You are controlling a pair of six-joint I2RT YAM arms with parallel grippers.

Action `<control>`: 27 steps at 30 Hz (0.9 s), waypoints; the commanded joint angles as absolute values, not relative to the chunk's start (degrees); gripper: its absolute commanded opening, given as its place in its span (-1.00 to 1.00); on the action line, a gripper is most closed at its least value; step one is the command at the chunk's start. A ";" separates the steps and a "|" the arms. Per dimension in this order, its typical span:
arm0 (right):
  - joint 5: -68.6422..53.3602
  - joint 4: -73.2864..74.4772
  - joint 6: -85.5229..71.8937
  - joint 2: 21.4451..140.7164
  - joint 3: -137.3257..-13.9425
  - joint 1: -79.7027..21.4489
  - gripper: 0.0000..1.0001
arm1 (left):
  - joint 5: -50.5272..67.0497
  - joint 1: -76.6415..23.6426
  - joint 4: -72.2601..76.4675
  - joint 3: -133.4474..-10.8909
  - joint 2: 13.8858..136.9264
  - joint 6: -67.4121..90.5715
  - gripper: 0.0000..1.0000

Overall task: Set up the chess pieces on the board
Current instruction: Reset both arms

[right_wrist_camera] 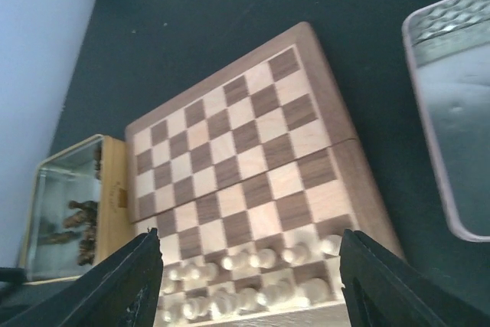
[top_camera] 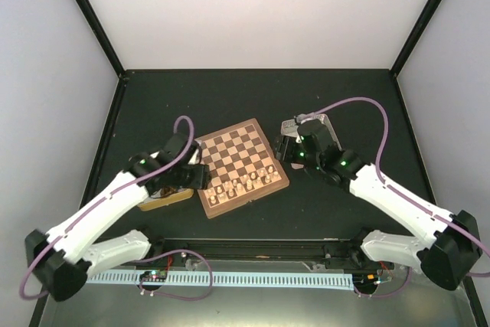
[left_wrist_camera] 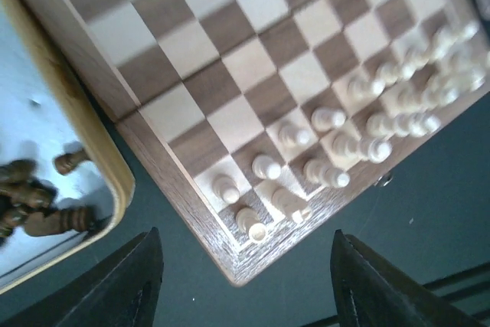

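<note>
The board (top_camera: 239, 160) lies at the table's middle, and its far rows are bare. Pale chess pieces (top_camera: 243, 183) stand in two rows along its near edge. My left gripper (top_camera: 204, 177) hovers over the board's near-left corner. In the left wrist view its fingers (left_wrist_camera: 130, 281) stand wide apart around that corner (left_wrist_camera: 239, 262), with the corner pieces (left_wrist_camera: 256, 223) just beyond them. It is open and holds nothing. My right gripper (top_camera: 282, 148) hangs off the board's right side. It (right_wrist_camera: 249, 296) is open and empty, above the pale rows (right_wrist_camera: 260, 273).
A wood-rimmed tray (top_camera: 170, 198) holding dark chess pieces (left_wrist_camera: 34, 204) sits against the board's left side, under my left arm. A shallow metal tray (right_wrist_camera: 452, 112) lies to the board's right, behind my right gripper. White walls enclose the table.
</note>
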State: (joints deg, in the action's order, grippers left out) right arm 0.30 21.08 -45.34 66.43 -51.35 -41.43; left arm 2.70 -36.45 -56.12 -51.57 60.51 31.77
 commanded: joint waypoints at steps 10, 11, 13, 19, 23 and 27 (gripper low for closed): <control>16.35 36.54 -28.69 41.30 -50.39 -41.46 0.68 | -16.79 -36.27 -45.27 -50.18 25.91 25.00 0.98; 17.50 37.57 -28.28 38.85 -50.20 -41.44 0.74 | -17.74 -36.25 -45.41 -50.44 24.17 24.28 0.98; 20.54 39.78 -27.97 34.29 -50.23 -41.46 0.88 | -18.92 -36.26 -46.20 -51.25 21.60 23.30 0.98; 27.23 46.17 -27.86 23.96 -53.37 -41.46 1.00 | -20.65 -36.28 -49.17 -54.29 16.53 21.44 0.98; 30.23 50.26 -27.62 21.05 -56.24 -41.46 1.00 | -21.10 -36.25 -50.62 -56.56 14.28 20.42 0.98; 31.47 52.62 -27.55 19.66 -58.27 -41.46 1.00 | -21.06 -36.29 -51.92 -58.48 12.71 19.46 0.98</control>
State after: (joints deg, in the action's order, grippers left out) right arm 27.22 48.18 -28.34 20.84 -55.92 -41.43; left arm -19.55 -36.45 -49.67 -55.48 14.20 21.74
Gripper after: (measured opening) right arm 0.999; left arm 0.989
